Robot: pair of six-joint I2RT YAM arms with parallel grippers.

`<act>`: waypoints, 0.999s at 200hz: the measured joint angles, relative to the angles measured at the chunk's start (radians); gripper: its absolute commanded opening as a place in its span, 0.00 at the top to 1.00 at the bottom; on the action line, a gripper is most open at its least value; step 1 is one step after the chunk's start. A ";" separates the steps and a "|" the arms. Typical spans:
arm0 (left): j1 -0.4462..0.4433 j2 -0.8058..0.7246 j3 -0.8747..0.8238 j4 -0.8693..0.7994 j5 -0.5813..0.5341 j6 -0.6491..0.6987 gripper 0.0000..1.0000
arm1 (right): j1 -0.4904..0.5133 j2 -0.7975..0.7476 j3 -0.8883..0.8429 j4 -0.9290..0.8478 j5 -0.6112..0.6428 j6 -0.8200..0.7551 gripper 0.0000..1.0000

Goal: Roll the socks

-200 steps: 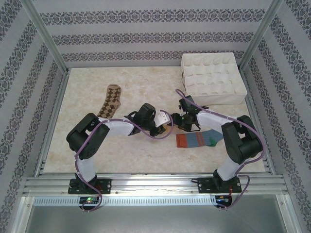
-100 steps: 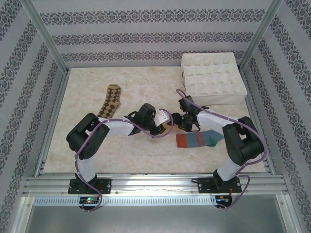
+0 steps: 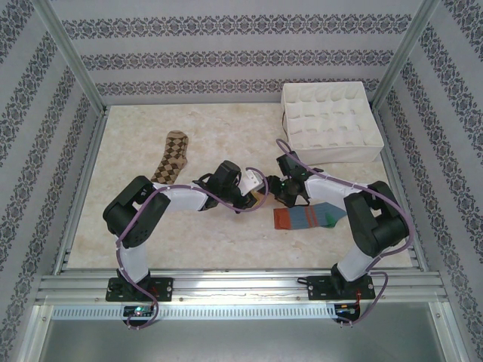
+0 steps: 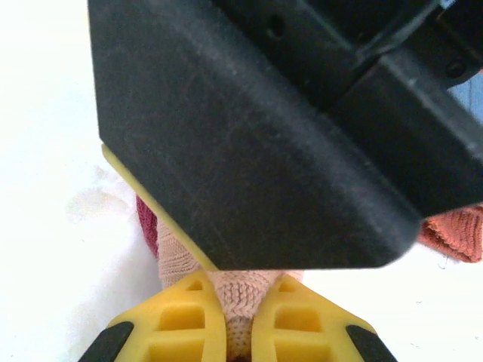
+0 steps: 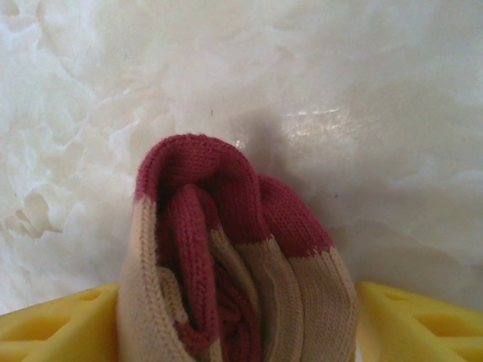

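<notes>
The peach sock (image 5: 226,256) with its dark red cuff is bunched into a thick fold, and my right gripper (image 5: 238,302) is open with it between its yellow fingers (image 5: 411,324). From the opposite side my left gripper (image 4: 240,285) is shut on a pinch of the same peach sock (image 4: 240,302). In the top view both grippers meet at mid-table, left gripper (image 3: 254,188) facing right gripper (image 3: 275,188). The striped sock (image 3: 306,217) lies flat just right of them. Far left of them, the argyle sock (image 3: 172,156) lies flat.
A white divided organizer box (image 3: 330,121) stands at the back right corner. Aluminium frame rails (image 3: 226,286) border the marble tabletop (image 3: 226,136). The right gripper's black body (image 4: 249,128) hangs close over the left wrist camera.
The right gripper has stayed almost in place at the peach sock. The other socks have not moved.
</notes>
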 measured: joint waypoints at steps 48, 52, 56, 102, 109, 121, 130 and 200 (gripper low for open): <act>0.055 0.014 -0.029 0.069 0.117 -0.106 1.00 | -0.002 0.043 0.021 0.043 -0.056 0.027 0.36; 0.060 0.016 -0.032 0.076 0.128 -0.114 1.00 | -0.002 0.049 0.023 0.049 -0.061 0.030 0.38; 0.066 0.020 -0.036 0.087 0.141 -0.126 1.00 | -0.002 0.055 0.026 0.051 -0.065 0.030 0.39; 0.120 0.064 -0.047 0.171 0.268 -0.219 1.00 | -0.014 0.096 0.026 0.153 -0.139 0.050 0.69; 0.127 0.066 -0.049 0.177 0.279 -0.229 1.00 | -0.014 0.100 0.026 0.173 -0.146 0.051 0.76; 0.138 0.068 -0.053 0.183 0.293 -0.240 1.00 | -0.014 0.101 0.026 0.198 -0.155 0.052 0.86; 0.142 0.068 -0.055 0.185 0.298 -0.245 0.95 | -0.014 0.101 0.026 0.211 -0.160 0.039 0.92; 0.163 -0.004 -0.090 0.210 0.307 -0.254 0.61 | 0.002 -0.014 0.047 0.124 -0.059 -0.126 1.00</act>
